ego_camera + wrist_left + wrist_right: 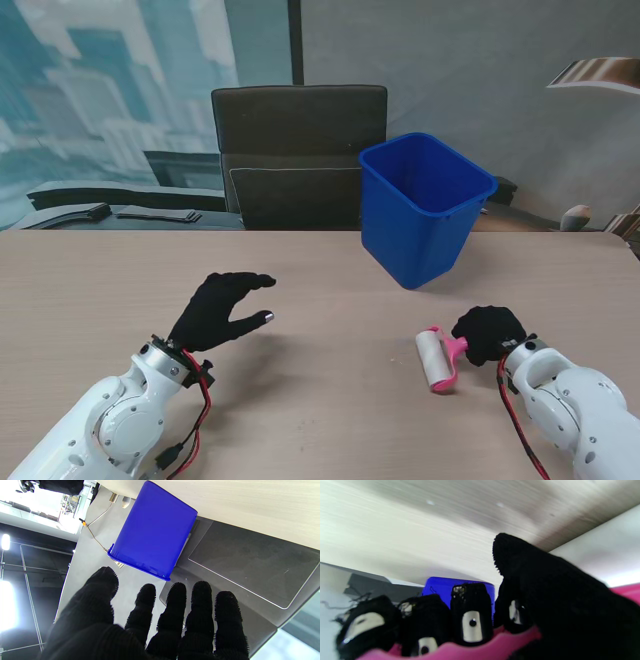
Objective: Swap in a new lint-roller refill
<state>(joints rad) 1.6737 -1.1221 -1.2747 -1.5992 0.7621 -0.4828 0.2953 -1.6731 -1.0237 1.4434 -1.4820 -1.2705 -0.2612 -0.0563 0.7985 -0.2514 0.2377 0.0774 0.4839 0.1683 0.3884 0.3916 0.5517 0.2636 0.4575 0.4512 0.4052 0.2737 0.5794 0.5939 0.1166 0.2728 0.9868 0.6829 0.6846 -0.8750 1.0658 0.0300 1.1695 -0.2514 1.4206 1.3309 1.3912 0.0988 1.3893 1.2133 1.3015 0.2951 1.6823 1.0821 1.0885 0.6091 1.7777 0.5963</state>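
While the right hand (pixel 487 333) clenches the pink handle (pixel 456 347), the lint roller (pixel 433 360) lies on the surface (pixel 320 290), its white roll running toward and away from the robot. The left hand (pixel 218 309) hovers, fingers (pixel 176 610) spread, holding nothing. A blue bin (pixel 420 207) stands beyond.

No text, label, brand name, number or sign can be read in any of the three views. The blue bin (pixel 424 207) has plain walls, and there is a faint moulded mark on its side in the right wrist view, too blurred to read. The pink lint roller (pixel 440 358) and its white roll show no print. The black gloves, the white arm covers and the wooden surface (pixel 320 300) carry no writing.
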